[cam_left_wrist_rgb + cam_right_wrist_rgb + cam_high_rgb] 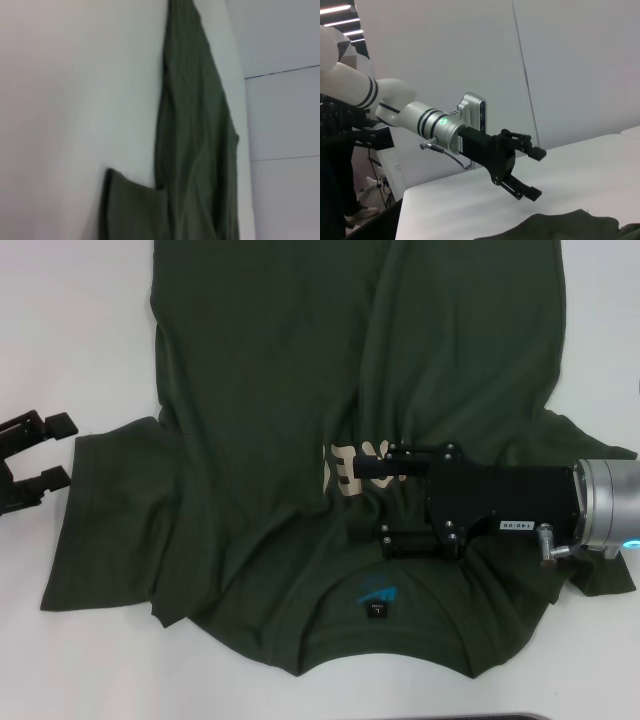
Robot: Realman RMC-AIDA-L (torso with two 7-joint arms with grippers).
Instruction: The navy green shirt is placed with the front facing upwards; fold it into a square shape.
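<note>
Seen from the robot's head, a white table (80, 330) fills the view, with the navy green shirt (300, 390) spread across it. The shirt lies front up with its collar toward the robot, nearest the bottom of the view, and its body runs away from the robot to the far edge of the picture. Inside the collar sits a small blue-and-black neck label (377, 597). The cloth is rumpled, with long creases running up the body.

Just beyond the collar, the right gripper (368, 500) reaches in from the right side, its black body and silver wrist lying over the shirt's chest. Its two fingers point toward the robot's left and stand apart, one above the other in the view, with nothing visibly pinched between them. The upper finger covers part of the cream lettering (342, 465) on the chest. The fingers do not touch the cloth.

The shirt's sleeve (105, 510) on the robot's left lies flat, spread out to the side. Just beyond its edge, off the shirt, the left gripper (55, 452) hangs over bare table at the left border, fingers spread and empty. The right wrist view shows that same left gripper (536, 173) open above the table, clear of the cloth.
</note>
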